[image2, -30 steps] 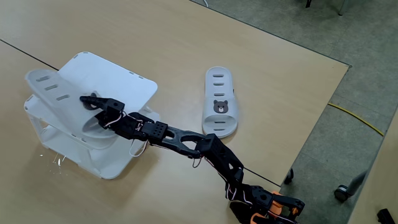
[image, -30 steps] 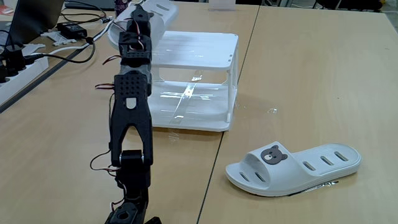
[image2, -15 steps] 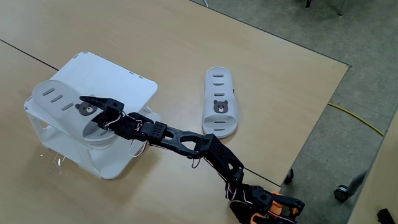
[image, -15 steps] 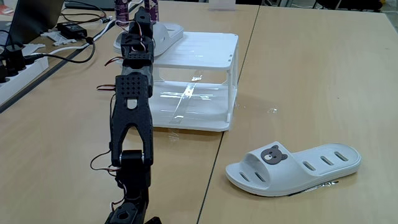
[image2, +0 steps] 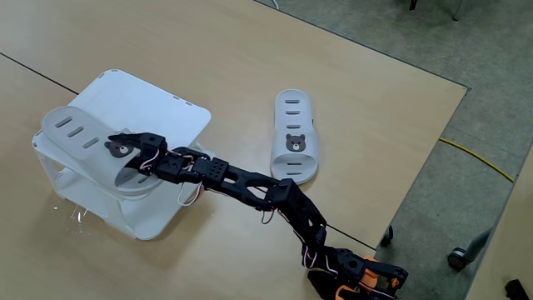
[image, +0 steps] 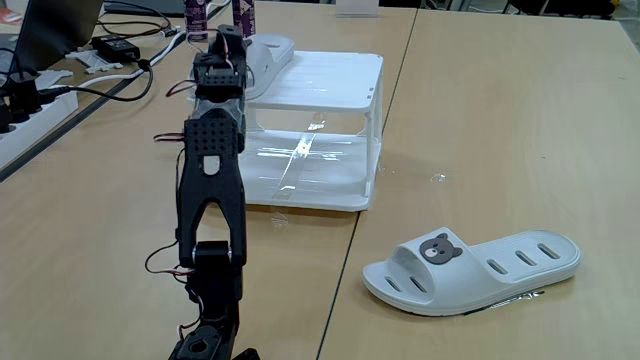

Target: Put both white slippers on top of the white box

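One white slipper (image2: 79, 137) lies flat on the top of the white box (image2: 166, 112), bear badge up, along the box's left edge and overhanging it a little. In the other fixed view the same slipper (image: 265, 50) rests at the far left corner of the white box (image: 320, 75). My gripper (image2: 125, 143) hovers over the slipper's strap, its jaws parted; it also appears from behind as the gripper (image: 228, 40). The second white slipper (image2: 294, 125) sits on the table to the right of the box, and is the near-right slipper (image: 500, 262) in the other fixed view.
A power strip (image: 25, 115), cables and a black adapter (image: 118, 47) crowd the table's left side. Two bottles (image: 197, 14) stand behind the box. The table's edge (image2: 433, 142) runs close to the right of the loose slipper, with floor beyond.
The slipper went from raised and tilted over the box to lying flat on its top. The gripper has let go and moved down slightly.
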### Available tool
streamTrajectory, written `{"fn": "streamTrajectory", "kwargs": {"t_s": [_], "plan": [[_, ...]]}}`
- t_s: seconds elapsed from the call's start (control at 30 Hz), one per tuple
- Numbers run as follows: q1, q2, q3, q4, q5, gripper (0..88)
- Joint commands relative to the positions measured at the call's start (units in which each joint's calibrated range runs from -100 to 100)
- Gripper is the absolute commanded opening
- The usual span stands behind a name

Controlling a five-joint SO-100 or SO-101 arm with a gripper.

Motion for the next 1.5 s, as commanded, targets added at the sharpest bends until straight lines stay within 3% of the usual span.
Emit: {"fn": "streamTrajectory", "kwargs": {"t_s": [0.0,0.33,0.6,0.7,0.83,0.9,1.0,1.1,1.23,1.47], "plan": [[0.2,-13.2,3.3,0.2,0.4,25.8],[0.2,-37.0,38.0,0.2,0.4,25.8],[0.1,-55.3,53.4,-1.4,0.4,25.2],[0.3,-55.7,51.6,-12.1,0.4,21.3],[0.4,-55.6,53.3,-28.8,0.4,2.1],[0.6,-55.7,55.7,-37.2,0.4,0.8],[3.6,-55.5,62.2,-58.3,0.4,0.8],[10.2,-58.4,77.6,-77.0,0.4,0.8],[13.8,-68.4,104.6,-80.6,0.4,0.8],[14.5,-72.1,132.5,-82.8,0.4,0.8]]}}
